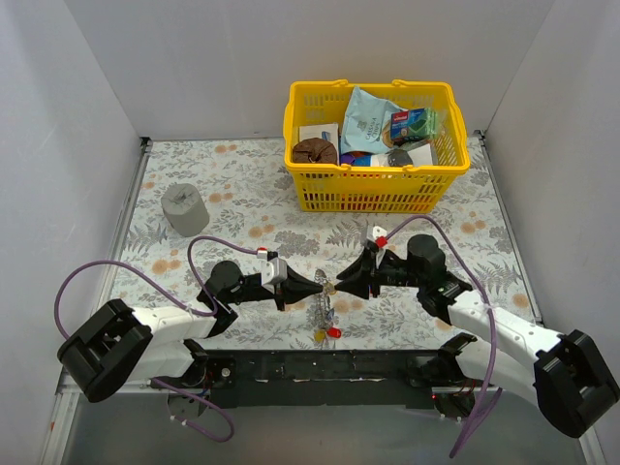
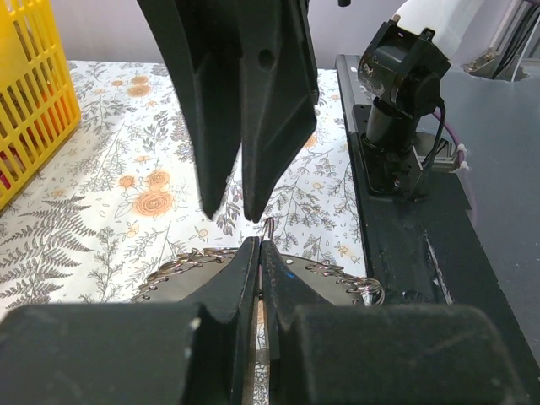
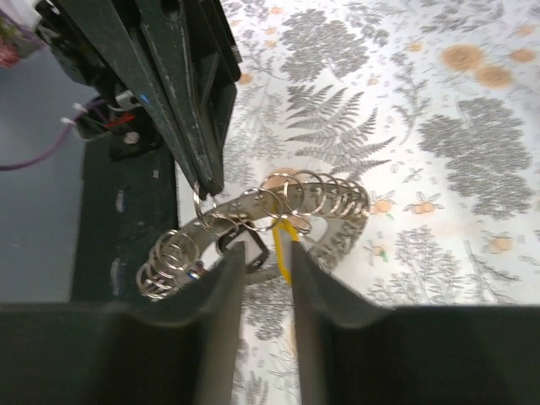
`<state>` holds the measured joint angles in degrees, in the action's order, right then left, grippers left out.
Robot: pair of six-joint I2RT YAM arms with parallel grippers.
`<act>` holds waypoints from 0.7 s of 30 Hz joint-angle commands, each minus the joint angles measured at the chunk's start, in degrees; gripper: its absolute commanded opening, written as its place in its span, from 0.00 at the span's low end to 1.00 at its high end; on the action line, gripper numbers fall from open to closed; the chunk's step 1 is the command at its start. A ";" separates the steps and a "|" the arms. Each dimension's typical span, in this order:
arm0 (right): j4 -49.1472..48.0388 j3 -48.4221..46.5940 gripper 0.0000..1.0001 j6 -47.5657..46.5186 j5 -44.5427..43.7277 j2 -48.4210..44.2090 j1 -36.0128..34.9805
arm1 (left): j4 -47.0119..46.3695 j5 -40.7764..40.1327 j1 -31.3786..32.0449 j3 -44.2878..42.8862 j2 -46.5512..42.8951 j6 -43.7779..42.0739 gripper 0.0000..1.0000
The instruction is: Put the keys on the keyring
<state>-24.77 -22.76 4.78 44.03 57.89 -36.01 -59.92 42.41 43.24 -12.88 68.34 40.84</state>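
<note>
Silver and crowded with small wire loops, the keyring (image 3: 325, 201) is sitting between the tips of the two grippers, over the near part of the floral table (image 1: 232, 184). The left gripper (image 2: 260, 246) is pinching one thin loop of it, fingers pressed together. The right gripper (image 3: 268, 253) is showing a narrow gap with a yellow-tagged key (image 3: 283, 240) inside it — whether it is clamping I cannot tell. Other keys (image 1: 326, 332), tagged yellow and red, are showing just beside the ring, toward the arm bases. A yellow basket (image 1: 373, 189) is standing well behind.

No lettering can be read, even on the packets (image 1: 371, 118)
</note>
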 commanded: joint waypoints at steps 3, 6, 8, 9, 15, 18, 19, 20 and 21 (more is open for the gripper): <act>-0.54 1.93 0.66 -0.91 -7.03 -5.67 0.33 | -1.08 -0.75 0.00 -0.91 -1.89 -1.03 0.00; -0.27 2.37 0.80 -1.08 -7.91 -6.73 0.33 | -1.16 -0.75 0.00 -1.09 -1.71 -0.94 0.00; -0.19 2.72 0.83 -1.09 -8.61 -7.17 0.33 | -1.25 -0.67 0.00 -1.00 -1.54 -0.94 0.00; -0.19 2.90 0.84 -1.08 -8.78 -7.35 0.33 | -1.34 -0.67 0.00 -1.00 -1.54 -0.85 0.00; 0.95 3.25 0.88 -1.44 -10.80 -9.19 0.41 | -0.72 -1.02 0.00 -1.79 0.48 -0.94 0.00; 2.09 3.25 0.89 -1.70 -11.86 -10.25 0.41 | -1.16 -0.84 0.00 -2.67 2.50 -0.85 0.00; 2.36 3.34 0.90 -1.79 -12.21 -10.60 0.41 | -0.99 -0.67 0.00 -2.93 3.11 -0.85 0.00; 2.71 3.43 0.90 -1.87 -12.91 -10.95 0.50 | -0.47 -0.40 0.00 -3.37 3.73 -0.94 0.00; 3.15 3.52 0.90 -1.88 -13.35 -11.56 0.50 | -0.03 -0.31 0.00 -4.42 5.30 -1.02 0.00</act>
<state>-22.31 -19.77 4.03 33.28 48.45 -35.97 -59.92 42.37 43.24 -13.78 71.18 40.69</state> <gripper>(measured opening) 0.896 0.013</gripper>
